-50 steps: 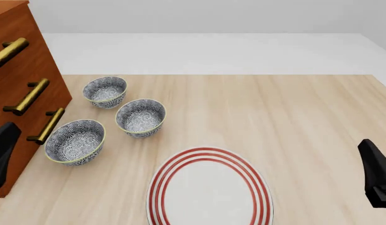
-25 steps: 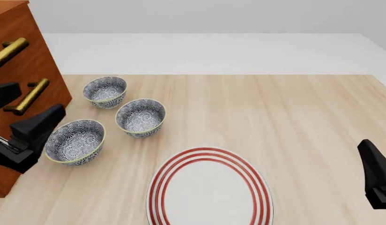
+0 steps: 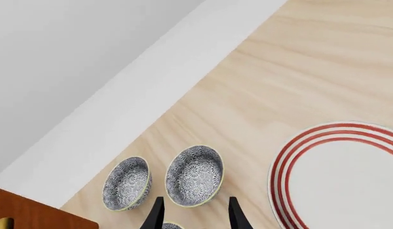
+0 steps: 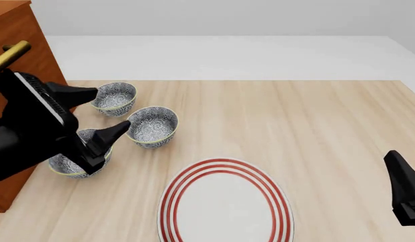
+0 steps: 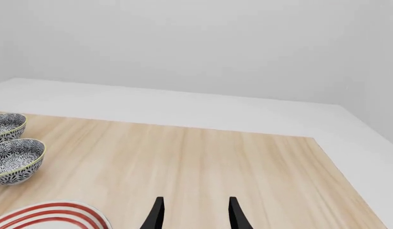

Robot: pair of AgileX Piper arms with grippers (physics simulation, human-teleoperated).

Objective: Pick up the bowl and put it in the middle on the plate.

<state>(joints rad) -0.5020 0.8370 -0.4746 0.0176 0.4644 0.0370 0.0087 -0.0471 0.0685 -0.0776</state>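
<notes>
Left gripper [image 4: 103, 112] hangs above the bowl cluster at the table's left side, fingers spread wide, nothing between them. One fingertip sits over the gap by the far bowl [image 4: 115, 98], the other over the near edge of the middle bowl [image 4: 152, 126]. The arm body covers most of the nearest bowl [image 4: 76, 160]; only part of its rim and wall shows. In the left wrist view the same two bowls lie side by side just past the fingertips, a sliver of the third between them. The three bowls look identical, so cannot tell which is the target. Wooden cabinet [image 4: 22, 55] with brass handles stands right beside the cluster, tight on that side. Plate [image 4: 224, 201] is near centre, apart from the bowls, bare. Right gripper [image 5: 193, 212] is parked at the right edge, fingers apart, empty.
</notes>
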